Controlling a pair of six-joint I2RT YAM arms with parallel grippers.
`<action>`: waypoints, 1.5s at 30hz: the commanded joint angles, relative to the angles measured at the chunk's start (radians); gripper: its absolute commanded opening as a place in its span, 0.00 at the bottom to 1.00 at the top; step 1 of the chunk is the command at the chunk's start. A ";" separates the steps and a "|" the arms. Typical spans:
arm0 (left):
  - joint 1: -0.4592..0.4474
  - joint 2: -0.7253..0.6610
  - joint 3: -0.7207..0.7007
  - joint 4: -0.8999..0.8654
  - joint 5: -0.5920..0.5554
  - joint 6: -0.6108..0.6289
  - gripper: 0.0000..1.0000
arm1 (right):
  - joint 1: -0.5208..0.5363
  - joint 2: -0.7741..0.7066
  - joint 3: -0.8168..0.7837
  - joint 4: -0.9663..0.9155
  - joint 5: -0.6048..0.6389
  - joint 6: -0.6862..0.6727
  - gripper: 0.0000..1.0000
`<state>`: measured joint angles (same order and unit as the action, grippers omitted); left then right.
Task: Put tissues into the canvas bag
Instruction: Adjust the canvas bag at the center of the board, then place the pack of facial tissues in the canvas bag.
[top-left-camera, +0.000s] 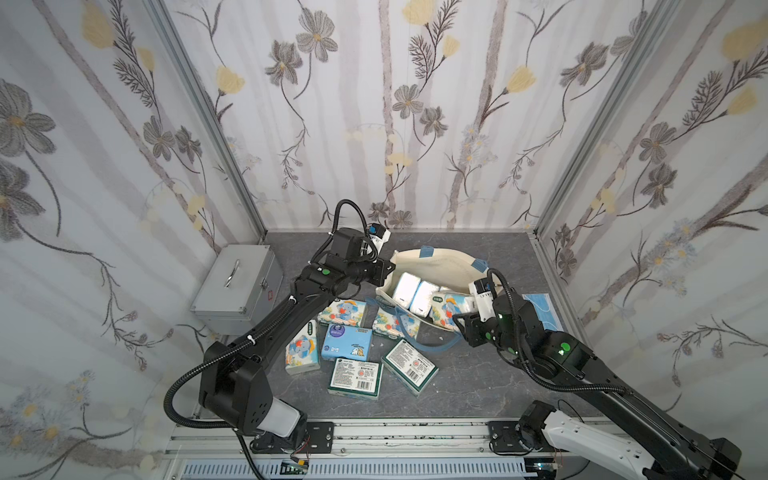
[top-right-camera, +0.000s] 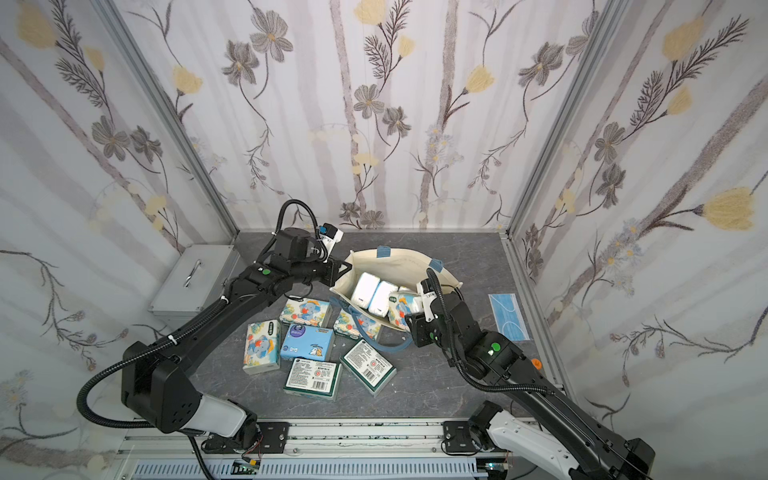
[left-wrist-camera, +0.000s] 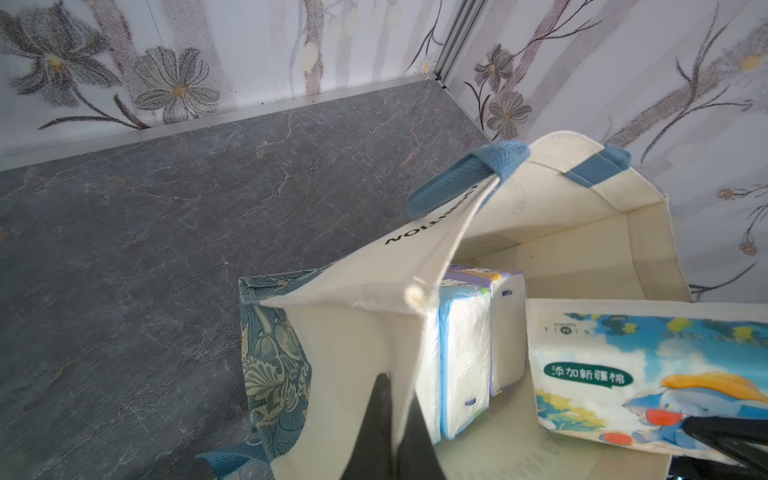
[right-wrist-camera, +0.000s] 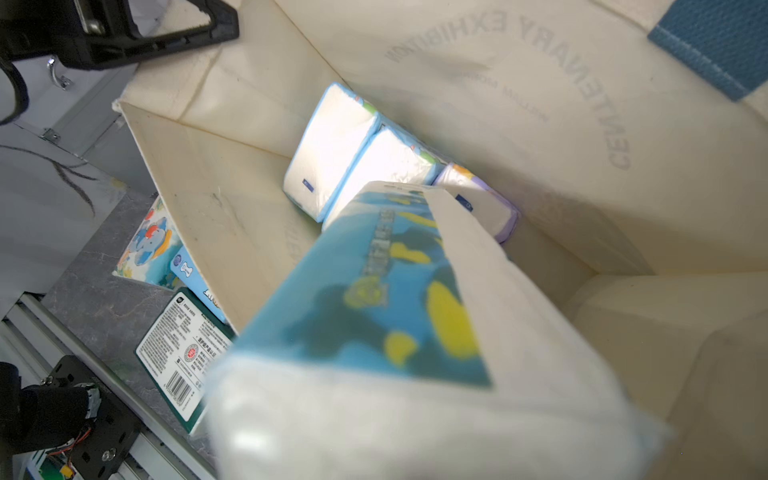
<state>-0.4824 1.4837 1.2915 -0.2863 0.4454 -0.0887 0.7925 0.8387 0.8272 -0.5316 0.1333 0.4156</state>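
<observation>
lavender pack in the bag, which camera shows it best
Right wrist view: the lavender pack shows its purple edging and white end inside the canvas bag. Left wrist view shows it partly hidden beside a blue pack; top views hardly show it.

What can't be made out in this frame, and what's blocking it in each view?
Jaws of the right gripper: only partly visible past its own wrist in both top views; in the right wrist view the blurred elephant pack fills the foreground. Grip unconfirmed.
Inside of the canvas bag: that pack and the bag's walls cover part of it, so the count inside is uncertain.
Labels on the green-edged packs: too small to read in the top views.
</observation>
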 joint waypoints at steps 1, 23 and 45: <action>0.001 -0.005 0.002 0.060 -0.001 0.013 0.00 | 0.067 -0.030 -0.042 -0.036 0.124 0.083 0.40; -0.089 0.149 0.155 -0.161 -0.197 -0.250 0.00 | -0.040 0.458 0.664 -0.508 0.427 0.105 0.45; -0.077 0.179 0.126 -0.190 -0.278 -0.322 0.00 | -0.198 0.747 0.621 -0.496 0.267 0.137 0.43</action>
<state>-0.5663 1.6455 1.4284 -0.4507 0.1513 -0.4152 0.6025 1.5620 1.4471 -1.0599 0.4561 0.5571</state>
